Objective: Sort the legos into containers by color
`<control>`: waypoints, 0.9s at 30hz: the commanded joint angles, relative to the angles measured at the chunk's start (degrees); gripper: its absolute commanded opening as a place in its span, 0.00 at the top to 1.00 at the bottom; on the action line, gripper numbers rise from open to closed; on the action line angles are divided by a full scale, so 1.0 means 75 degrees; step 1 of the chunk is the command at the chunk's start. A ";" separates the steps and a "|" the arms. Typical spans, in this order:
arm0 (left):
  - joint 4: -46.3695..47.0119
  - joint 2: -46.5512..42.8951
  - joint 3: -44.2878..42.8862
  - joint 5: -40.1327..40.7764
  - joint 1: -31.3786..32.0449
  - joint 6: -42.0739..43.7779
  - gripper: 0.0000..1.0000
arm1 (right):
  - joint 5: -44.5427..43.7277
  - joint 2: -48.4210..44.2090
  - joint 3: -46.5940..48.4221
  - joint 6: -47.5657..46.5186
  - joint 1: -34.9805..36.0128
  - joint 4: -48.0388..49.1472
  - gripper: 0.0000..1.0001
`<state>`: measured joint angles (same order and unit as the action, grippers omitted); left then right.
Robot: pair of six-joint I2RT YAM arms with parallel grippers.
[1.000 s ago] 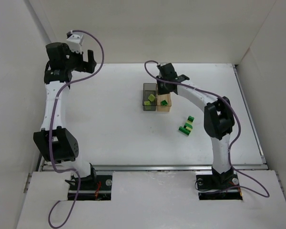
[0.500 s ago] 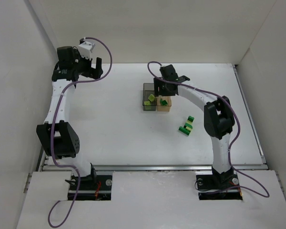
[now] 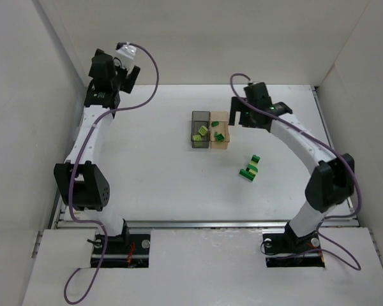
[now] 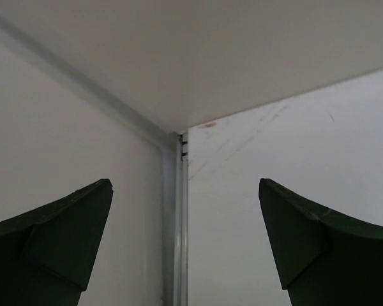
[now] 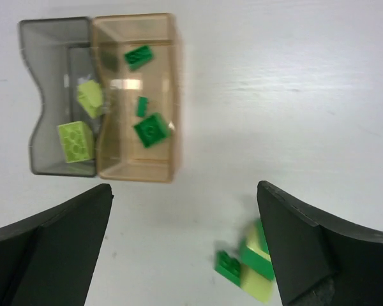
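Note:
Two joined containers stand mid-table, the smoky grey one point(image 3: 195, 117) point(image 5: 48, 29) on the left and the amber one point(image 3: 225, 117) point(image 5: 137, 167) on the right. Two pale yellow-green legos point(image 5: 75, 141) lie in the grey box. Three bright green legos point(image 5: 152, 129) lie in the amber box. A loose cluster of green and pale legos point(image 3: 249, 168) point(image 5: 249, 264) sits on the table to the front right of the boxes. My right gripper point(image 3: 242, 116) point(image 5: 184, 186) hangs open and empty, high above the table just right of the amber box. My left gripper point(image 3: 129, 71) point(image 4: 185, 185) is open and empty by the back-left corner.
White walls enclose the table on the left, back and right. A metal seam point(image 4: 177, 223) runs down the corner in front of the left gripper. The arm bases sit at the near edge point(image 3: 198, 224).
The right gripper went from shut to open and drew back to the right, off the amber box. The left arm turned its gripper nearly in place by the back-left corner.

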<state>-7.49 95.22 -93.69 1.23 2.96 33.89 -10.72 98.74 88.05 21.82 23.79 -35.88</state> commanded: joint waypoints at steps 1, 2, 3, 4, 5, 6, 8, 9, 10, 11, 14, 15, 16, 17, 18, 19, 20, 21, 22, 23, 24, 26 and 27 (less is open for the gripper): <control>0.2113 -0.0064 -0.0129 0.2626 -0.0184 -0.1059 0.02 | 0.0079 -0.0579 -0.0816 0.0453 -0.0826 -0.0582 0.00; 0.1903 -0.0063 -0.0199 0.2416 -0.0114 -0.1062 0.07 | 0.0233 -0.0660 -0.1004 0.0546 -0.1084 -0.0676 0.00; 0.1402 -0.0063 -0.0199 0.2181 -0.0032 -0.1062 0.13 | 0.0234 -0.0661 -0.1354 0.0547 -0.1086 -0.0677 0.00; 0.1165 -0.0063 -0.0037 0.1773 0.0084 -0.1062 0.13 | 0.0315 -0.0661 -0.1496 0.0628 -0.1086 -0.0677 0.00; 0.0919 -0.0063 0.0046 0.1607 0.0341 -0.1062 0.13 | 0.0386 -0.0661 -0.1626 0.0757 -0.1086 -0.0677 0.00; 0.0336 0.0018 0.0047 0.1489 0.0483 -0.1062 0.13 | 0.0456 -0.0661 -0.1882 0.0862 -0.1086 -0.0561 0.00; -0.0241 0.0124 0.0116 0.1127 0.0880 -0.1062 0.09 | 0.0457 -0.0836 -0.2141 0.1249 -0.1086 -0.0315 0.00; -0.0557 0.0217 0.0117 0.1124 0.0998 -0.1201 0.08 | 0.0352 -0.0837 -0.2374 0.1459 -0.1179 -0.0140 0.00; -0.0665 0.0218 0.0117 0.1043 0.1092 -0.1307 0.08 | 0.0351 -0.0837 -0.2446 0.1461 -0.1180 -0.0138 0.00; -0.0666 0.0218 0.0210 0.0950 0.1163 -0.1447 0.08 | 0.0351 -0.0837 -0.2447 0.1542 -0.1250 -0.0057 0.00; -0.0958 0.0288 0.0211 0.0587 0.1234 -0.1893 0.08 | 0.0362 -0.0605 -0.2634 0.1625 -0.1250 0.0026 0.00; -0.0959 0.0288 0.0280 0.0446 0.1234 -0.1963 0.08 | 0.0467 -0.0498 -0.2635 0.1625 -0.1250 0.0026 0.00; -0.1029 0.0288 0.0281 0.0445 0.1234 -0.1964 0.08 | 0.0550 -0.0428 -0.2751 0.1625 -0.1250 0.0130 0.00; -0.1029 0.0288 0.0351 0.0340 0.1234 -0.2057 0.08 | 0.0655 -0.0357 -0.2914 0.1625 -0.1250 0.0236 0.01; -0.1029 0.0288 0.0421 0.0339 0.1234 -0.2058 0.08 | 0.0656 -0.0241 -0.2916 0.1706 -0.1250 0.0411 0.01; -0.1029 0.0288 0.0422 0.0339 0.1234 -0.2058 0.08 | 0.0737 -0.0170 -0.2997 0.1707 -0.1250 0.0413 0.04; -0.1029 0.0288 0.0422 0.0339 0.1234 -0.2127 0.08 | 0.0819 -0.0099 -0.2998 0.1707 -0.1250 0.0413 0.06; -0.1029 0.0288 0.0422 0.0339 0.1234 -0.2128 0.08 | 0.0820 -0.0006 -0.2998 0.1707 -0.1250 0.0413 0.07; -0.1029 0.0288 0.0422 0.0339 0.1234 -0.2128 0.08 | 0.0890 -0.0005 -0.2998 0.1707 -0.1250 0.0413 0.07; -0.1029 0.0288 0.0422 0.0339 0.1234 -0.2128 0.08 | 0.0890 -0.0005 -0.2998 0.1789 -0.1250 0.0413 0.07; -0.1110 0.0288 0.0352 0.0339 0.1234 -0.2198 0.08 | 0.0890 -0.0005 -0.3079 0.1789 -0.1250 0.0494 0.07; -0.1111 0.0288 0.0351 0.0339 0.1234 -0.2198 0.09 | 0.0890 -0.0087 -0.3220 0.1860 -0.1250 0.0576 0.07; -0.1111 0.0288 0.0351 0.0270 0.1234 -0.2198 0.09 | 0.0890 -0.0087 -0.3290 0.1860 -0.1250 0.0577 0.07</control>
<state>-16.19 98.80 -90.45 4.49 12.25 18.92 -4.75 99.26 63.96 34.35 14.52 -34.70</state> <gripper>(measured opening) 0.912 0.928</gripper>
